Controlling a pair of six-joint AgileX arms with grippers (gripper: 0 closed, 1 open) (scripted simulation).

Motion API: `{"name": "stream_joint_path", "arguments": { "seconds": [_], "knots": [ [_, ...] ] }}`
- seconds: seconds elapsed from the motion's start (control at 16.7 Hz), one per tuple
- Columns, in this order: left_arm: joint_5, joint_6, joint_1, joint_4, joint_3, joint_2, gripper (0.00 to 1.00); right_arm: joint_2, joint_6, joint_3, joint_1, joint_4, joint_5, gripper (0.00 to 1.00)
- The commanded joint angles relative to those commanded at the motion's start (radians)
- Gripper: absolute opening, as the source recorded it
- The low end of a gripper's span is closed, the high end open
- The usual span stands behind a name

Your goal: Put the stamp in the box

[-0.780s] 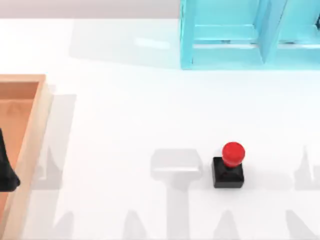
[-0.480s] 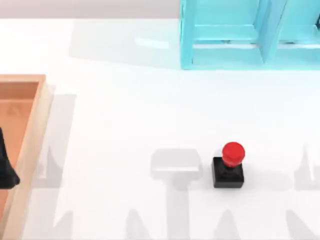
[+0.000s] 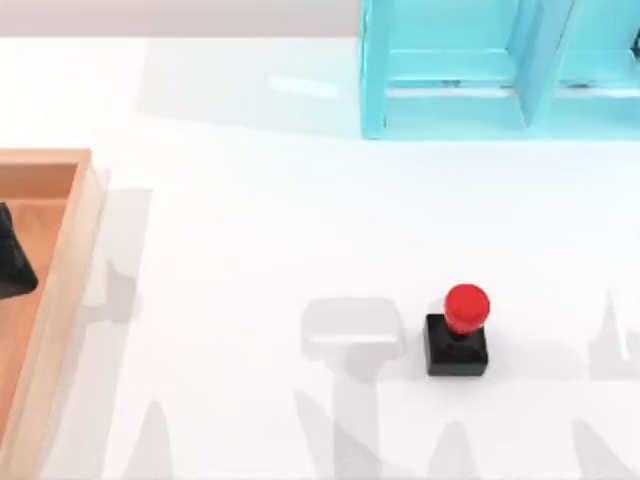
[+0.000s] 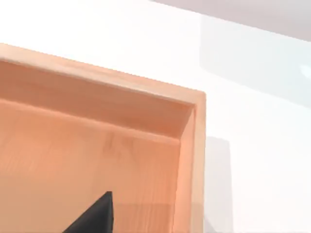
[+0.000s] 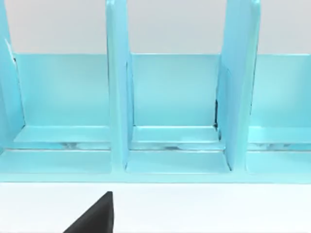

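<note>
The stamp (image 3: 457,332), a small black cube with a round red knob, stands upright on the white table right of centre, with nothing touching it. The box (image 3: 68,270), with pale wood walls and an orange-brown floor, lies at the table's left edge. A dark part of my left gripper (image 3: 10,262) hangs over the box's floor, far left of the stamp. In the left wrist view the box's inner corner (image 4: 187,114) shows beyond a black tip of the left gripper (image 4: 95,217). A black tip of my right gripper (image 5: 95,217) shows in the right wrist view, facing the shelf.
A translucent light-blue shelf (image 3: 490,70) with upright dividers stands at the back right of the table; its compartments (image 5: 172,97) face the right wrist camera. Bare white tabletop (image 3: 260,230) lies between box and stamp.
The left gripper has moved toward the back of the table over the box floor. The stamp and the box have stayed in place.
</note>
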Motion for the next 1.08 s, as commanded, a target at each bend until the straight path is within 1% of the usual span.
{"name": "stream_joint_path", "arguments": {
  "seconds": [0.24, 0.48, 0.84, 1.08],
  "knots": [
    [-0.036, -0.16, -0.075, -0.216, 0.319, 0.359, 1.0, 0.0, 0.0, 0.0, 0.0, 0.0, 0.0, 1.0],
    [-0.064, -0.318, -0.18, -0.445, 0.667, 0.73, 1.0, 0.0, 0.0, 0.0, 0.0, 0.0, 0.0, 1.0],
    [-0.075, -0.512, -0.397, -0.777, 1.2, 1.237, 1.0, 0.0, 0.0, 0.0, 0.0, 0.0, 0.0, 1.0],
    [-0.065, -0.605, -0.554, -0.962, 1.515, 1.504, 1.0, 0.0, 0.0, 0.0, 0.0, 0.0, 0.0, 1.0]
  ]
}}
